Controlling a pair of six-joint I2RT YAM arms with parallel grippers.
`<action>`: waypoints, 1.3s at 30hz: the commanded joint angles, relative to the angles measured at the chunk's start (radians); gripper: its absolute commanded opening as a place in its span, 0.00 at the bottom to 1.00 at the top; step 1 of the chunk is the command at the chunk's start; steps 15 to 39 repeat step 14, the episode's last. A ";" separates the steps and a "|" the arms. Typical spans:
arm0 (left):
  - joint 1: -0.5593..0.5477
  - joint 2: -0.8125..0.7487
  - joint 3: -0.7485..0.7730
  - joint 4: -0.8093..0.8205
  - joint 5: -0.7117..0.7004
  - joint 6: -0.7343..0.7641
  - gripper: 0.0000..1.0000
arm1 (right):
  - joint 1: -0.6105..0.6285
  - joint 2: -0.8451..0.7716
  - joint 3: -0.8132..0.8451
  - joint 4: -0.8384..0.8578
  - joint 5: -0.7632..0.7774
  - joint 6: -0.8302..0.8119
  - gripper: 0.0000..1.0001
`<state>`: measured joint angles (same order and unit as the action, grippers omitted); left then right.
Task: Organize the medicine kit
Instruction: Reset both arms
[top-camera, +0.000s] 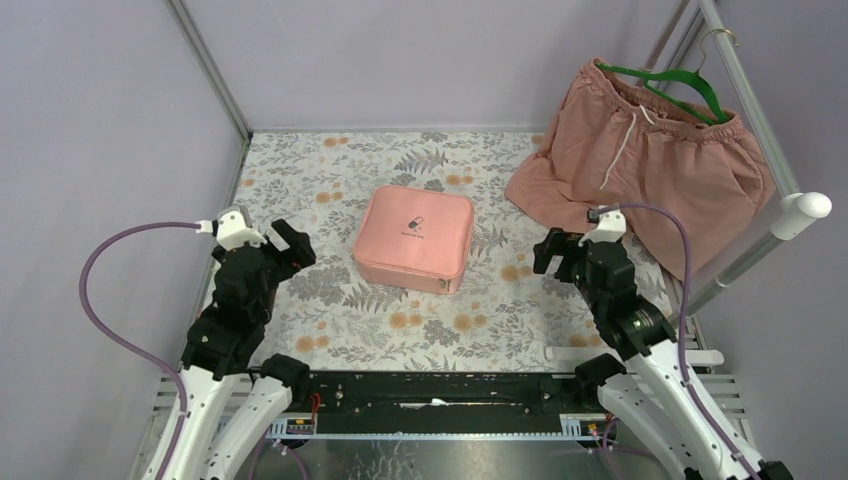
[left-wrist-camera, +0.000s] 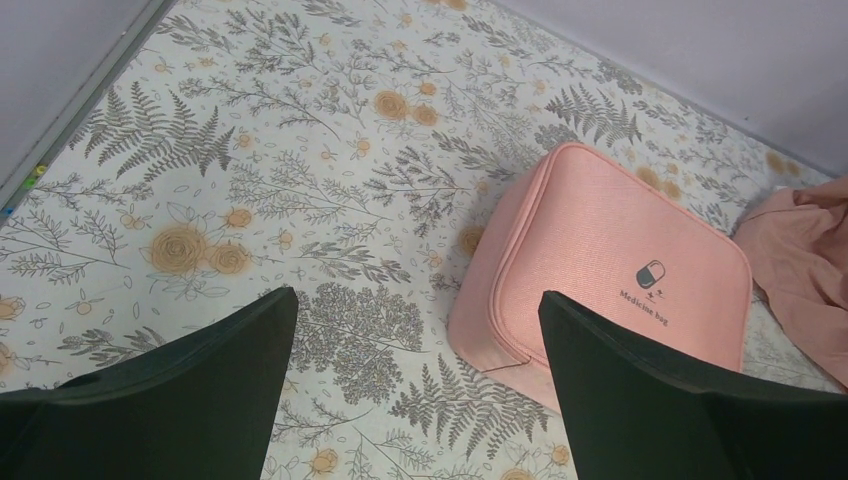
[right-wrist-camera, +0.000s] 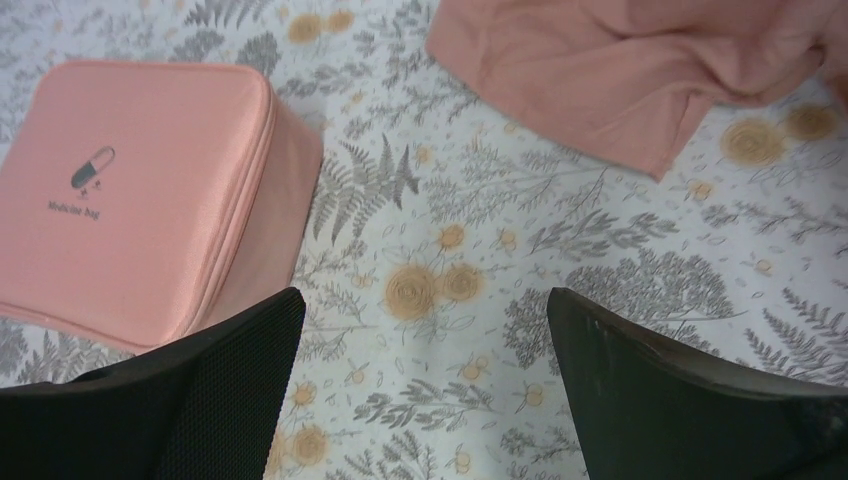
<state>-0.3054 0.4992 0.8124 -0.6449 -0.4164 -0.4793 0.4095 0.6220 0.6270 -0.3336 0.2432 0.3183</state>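
Your left tool and right tool both gape wide and hold nothing, one on each side of the medicine kit, a pink rectangular soft zip case. It lies closed, logo up, in the middle of the floral-patterned table. Flanking it likely readies both tools for the zip. Pink fabric drawstring shorts drape at the far right, apart from it.

The medicine kit sits in the middle of the counter, with bare counter on its left, right and near sides. The left end effector and the right end effector hang apart from it, one on each side. Pink shorts crowd the far right corner, beside a metal pole.
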 joint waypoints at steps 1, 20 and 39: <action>0.008 0.025 -0.014 0.008 -0.035 0.004 0.99 | -0.005 -0.109 -0.033 0.103 0.099 -0.081 1.00; 0.008 0.001 -0.020 0.017 -0.014 0.015 0.99 | -0.005 -0.128 -0.068 0.098 0.078 -0.096 1.00; 0.008 0.001 -0.020 0.017 -0.014 0.015 0.99 | -0.005 -0.128 -0.068 0.098 0.078 -0.096 1.00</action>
